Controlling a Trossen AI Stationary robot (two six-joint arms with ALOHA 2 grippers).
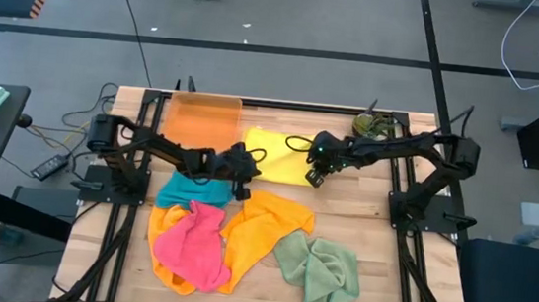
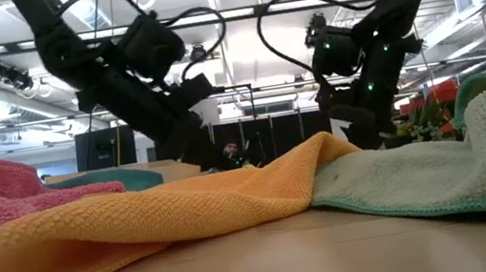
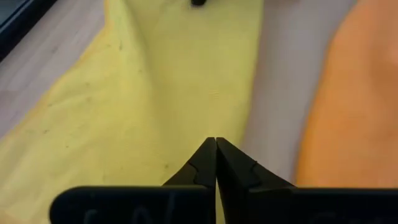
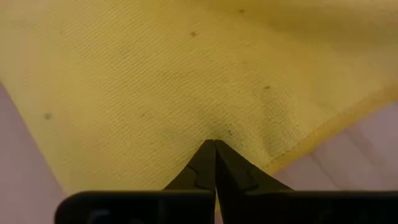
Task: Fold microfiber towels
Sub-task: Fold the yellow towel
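Writing: we can read no brand, label or lettering on any cloth or arm.
Yellow towel [image 1: 274,153]: we see it spread flat just beside the orange tray [image 1: 204,119], its long axis running away from the tray across the table.
Left gripper [image 1: 241,180]: fingers pressed together at the yellow towel's near corner on the tray side; in its wrist view the tips [image 3: 216,144] meet over the cloth's edge, and we cannot tell whether fabric is pinched.
Right gripper [image 1: 314,178]: fingers likewise closed, at the near edge farther from the tray; tips [image 4: 215,144] meet on the yellow weave, grip unclear.
Other towels: teal [image 1: 186,191], pink [image 1: 193,245], orange [image 1: 260,225] and green [image 1: 320,268] lie crumpled, farther from the tray than the yellow one.
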